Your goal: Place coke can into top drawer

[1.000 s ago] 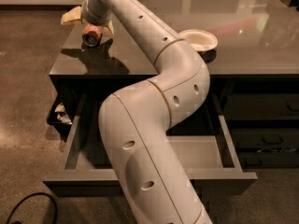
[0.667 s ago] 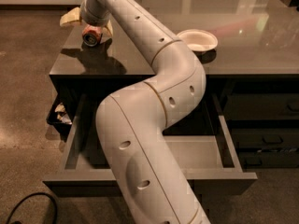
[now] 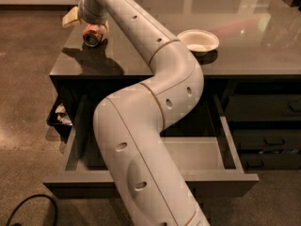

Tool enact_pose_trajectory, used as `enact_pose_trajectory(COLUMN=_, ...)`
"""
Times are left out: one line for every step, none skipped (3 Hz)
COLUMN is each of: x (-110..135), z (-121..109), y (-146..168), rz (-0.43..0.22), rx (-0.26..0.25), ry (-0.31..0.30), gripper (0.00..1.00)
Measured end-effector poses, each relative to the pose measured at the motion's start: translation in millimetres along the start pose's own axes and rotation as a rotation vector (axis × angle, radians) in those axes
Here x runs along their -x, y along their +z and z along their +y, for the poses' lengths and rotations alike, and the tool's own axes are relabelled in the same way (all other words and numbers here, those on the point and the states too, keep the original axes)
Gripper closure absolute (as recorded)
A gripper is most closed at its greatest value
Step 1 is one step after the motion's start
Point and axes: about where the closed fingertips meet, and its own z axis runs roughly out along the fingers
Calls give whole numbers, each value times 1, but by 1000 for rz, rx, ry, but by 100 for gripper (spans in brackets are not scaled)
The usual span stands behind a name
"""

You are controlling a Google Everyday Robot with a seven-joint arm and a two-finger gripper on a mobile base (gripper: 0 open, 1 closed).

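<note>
The coke can (image 3: 92, 34), red-orange with a silver end facing me, is at the back left corner of the dark counter. It is on the countertop, between my gripper's open fingers, with their shadow on the surface below. The gripper is open around the can. The top drawer (image 3: 229, 147) is pulled wide open below the counter. Its grey floor shows on both sides of my white arm, which crosses the drawer's middle and hides part of its floor and front.
A round white bowl (image 3: 200, 40) sits on the counter right of the arm. The gripper's finger pads are pale yellow. Dark stacked drawers (image 3: 268, 140) stand at the right. A dark bin with scraps (image 3: 60, 116) is at the left, and a black cable (image 3: 28, 206) lies on the floor.
The gripper at the can has moved very slightly sideways. The drawer and the bowl have not moved.
</note>
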Motion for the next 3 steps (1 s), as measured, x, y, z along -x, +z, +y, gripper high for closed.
enact_pose_trajectory(x=-5, z=3, y=4, rz=22, rx=-9, ry=-17, gripper=20)
enact_pose_trajectory(x=-16, z=1, y=11, rz=62, rx=-30, ry=-25, gripper=25)
enact_pose_trajectory(x=-28, z=-2, y=18, rz=106, rx=-57, ry=-32, gripper=26)
